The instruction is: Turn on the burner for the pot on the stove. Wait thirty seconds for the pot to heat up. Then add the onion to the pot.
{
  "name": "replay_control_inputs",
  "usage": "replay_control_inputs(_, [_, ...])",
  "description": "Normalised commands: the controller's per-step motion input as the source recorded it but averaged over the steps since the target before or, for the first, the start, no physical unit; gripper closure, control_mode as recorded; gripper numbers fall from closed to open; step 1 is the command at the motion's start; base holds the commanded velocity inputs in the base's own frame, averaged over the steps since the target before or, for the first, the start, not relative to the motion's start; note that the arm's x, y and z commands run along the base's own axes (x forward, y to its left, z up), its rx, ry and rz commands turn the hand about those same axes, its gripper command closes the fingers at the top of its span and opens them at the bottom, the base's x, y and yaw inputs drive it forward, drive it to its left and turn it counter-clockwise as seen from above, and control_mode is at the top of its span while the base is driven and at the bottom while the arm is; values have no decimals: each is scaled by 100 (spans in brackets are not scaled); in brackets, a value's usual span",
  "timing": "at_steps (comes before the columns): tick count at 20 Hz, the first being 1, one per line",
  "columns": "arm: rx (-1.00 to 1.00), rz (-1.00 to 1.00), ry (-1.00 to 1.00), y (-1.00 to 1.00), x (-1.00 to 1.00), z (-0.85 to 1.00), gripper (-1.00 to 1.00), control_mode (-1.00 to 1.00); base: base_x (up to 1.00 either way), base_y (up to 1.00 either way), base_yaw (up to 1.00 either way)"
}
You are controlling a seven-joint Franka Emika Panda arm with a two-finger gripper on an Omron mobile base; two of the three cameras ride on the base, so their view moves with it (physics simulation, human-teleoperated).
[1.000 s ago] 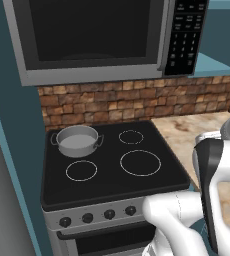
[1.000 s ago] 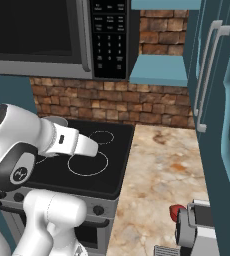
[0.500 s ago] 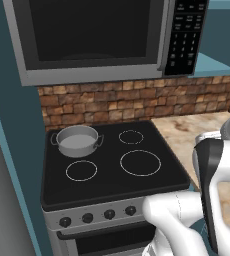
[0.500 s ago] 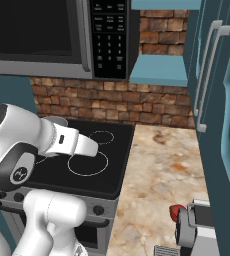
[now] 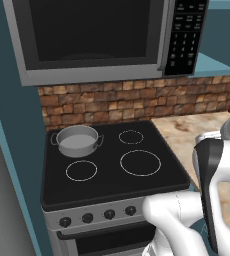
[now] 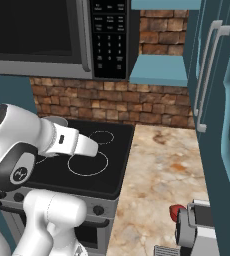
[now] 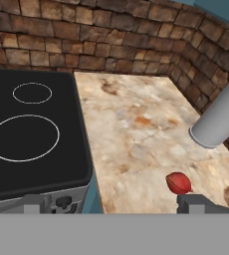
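The grey pot [image 5: 77, 141] stands on the back-left zone of the stove [image 5: 107, 186], and it covers its burner. In the right base view its rim [image 6: 56, 120] peeks out from behind my arm. On the marble counter to the right of the stove lies the small red onion [image 7: 178, 183] [image 6: 176, 212]. My gripper [image 7: 117, 205] [image 6: 182, 233] hovers high in front of the stove and counter, open wide, nothing between its fingers. The onion is well beyond the right fingertip [image 7: 200, 203] and apart from it.
A row of black knobs [image 5: 98, 216] lines the stove's steel front. Three white-ringed zones are bare, the largest [image 5: 140, 162] at front right. A microwave [image 5: 97, 35] hangs over the stove. A brick wall backs the counter [image 6: 162, 170], and tall teal doors [image 6: 222, 100] stand to its right.
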Motion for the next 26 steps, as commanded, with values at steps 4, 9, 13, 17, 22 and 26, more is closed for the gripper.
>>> replay_control_inputs(4, [0,0,0,0,0,0,-100,-100,0,0,0])
replay_control_inputs(9, [0,0,0,0,0,0,-100,-100,0,0,0])
replay_control_inputs(13, [0,0,0,0,0,0,-100,-100,0,0,0])
replay_control_inputs(17, [0,0,0,0,0,0,-100,-100,0,0,0])
replay_control_inputs(22, [0,0,0,0,0,0,-100,-100,0,0,0])
replay_control_inputs(26, [0,0,0,0,0,0,-100,-100,0,0,0])
